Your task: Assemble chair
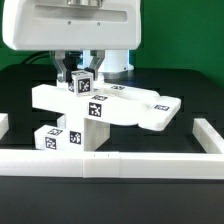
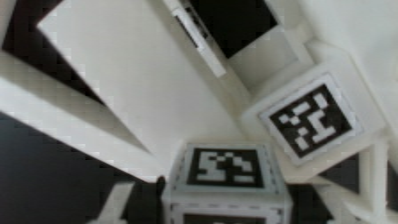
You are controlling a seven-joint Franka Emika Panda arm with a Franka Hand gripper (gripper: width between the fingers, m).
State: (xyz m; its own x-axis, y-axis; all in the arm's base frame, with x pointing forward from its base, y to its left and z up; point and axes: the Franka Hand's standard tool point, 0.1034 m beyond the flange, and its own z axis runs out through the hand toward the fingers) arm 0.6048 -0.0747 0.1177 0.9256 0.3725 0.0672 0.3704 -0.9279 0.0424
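1 pincer (image 1: 80, 78) upright above the chair (image 1: 120, 108), clamped on a small tagged block (image 1: 81, 85).

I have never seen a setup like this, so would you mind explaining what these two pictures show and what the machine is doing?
The big white body at the top of the exterior view is the end of a robot arm, and its two-fingered claw reaches down from it. That picture comes from a camera standing off the arm; the other comes from a camera on the wrist, looking along the fingers. On the black table stand white plastic chair parts with small black-and-white square tags, some already joined. A white border rail without tags edges the work area. The claw appears closed around a small tagged block on top of the assembly; the wrist view shows the same block close up.
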